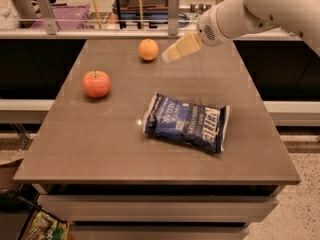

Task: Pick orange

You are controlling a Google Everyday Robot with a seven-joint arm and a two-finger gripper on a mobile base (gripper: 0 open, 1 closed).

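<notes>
The orange (148,49) is small, round and matte, and sits on the brown table (100,149) near its far edge, left of centre. My gripper (167,57) is tan, on a white arm that reaches in from the upper right. It hangs above the table just right of the orange, pointing down-left at it with a small gap between them. It holds nothing.
A red apple (96,83) with a stem sits on the left of the table, nearer than the orange. A dark blue chip bag (187,121) lies flat at the middle right. A counter rail with racks runs behind the far edge.
</notes>
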